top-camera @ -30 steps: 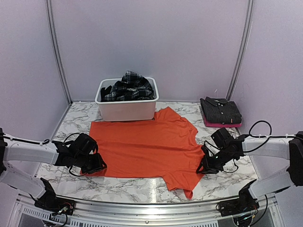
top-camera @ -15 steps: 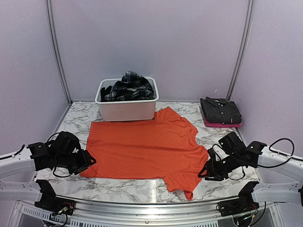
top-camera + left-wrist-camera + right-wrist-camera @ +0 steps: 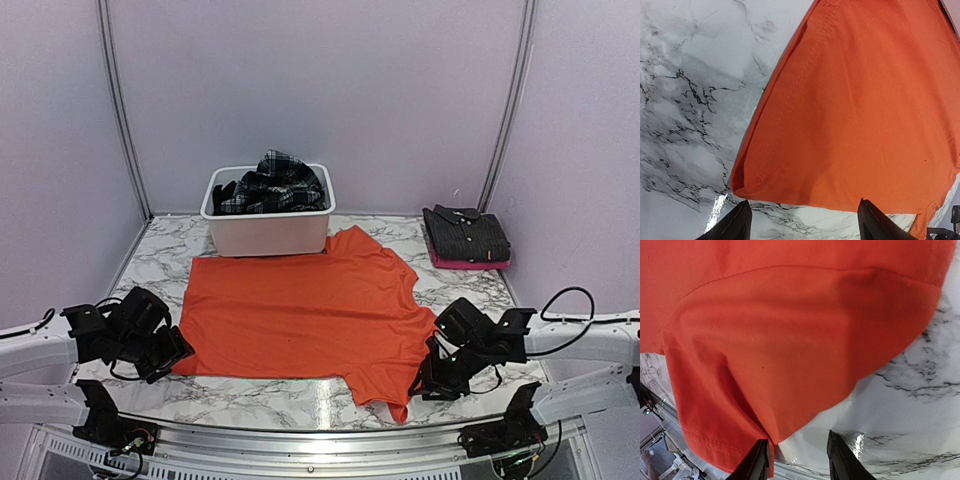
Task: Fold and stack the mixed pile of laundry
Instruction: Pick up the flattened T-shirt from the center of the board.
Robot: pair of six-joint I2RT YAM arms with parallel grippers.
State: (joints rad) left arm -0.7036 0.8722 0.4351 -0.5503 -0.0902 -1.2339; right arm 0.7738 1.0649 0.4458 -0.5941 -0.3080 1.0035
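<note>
- Left tool (image 3: pixel 804 202) was spread apart with nothing between its fingers, just off the near-left corner of the orange T-shirt (image 3: pixel 300 310).
- Right tool (image 3: pixel 798 437) was apart at the shirt's near-right edge; the hem met one finger and the gap was bare.
- Shirt lay flat mid-worktop (image 3: pixel 260 395).
- Plaid skirt (image 3: pixel 275 180) sat in the far white tub (image 3: pixel 268 232).

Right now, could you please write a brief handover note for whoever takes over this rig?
Left gripper: open, empty, at the orange T-shirt's near left corner.
Right gripper: open, empty, at its near right edge.
T-shirt lies spread flat, not folded. Plaid garments wait in the white tub. A folded dark shirt sits on a pink piece, back right.
To do: fold the T-shirt, stack it, then empty the tub.
</note>
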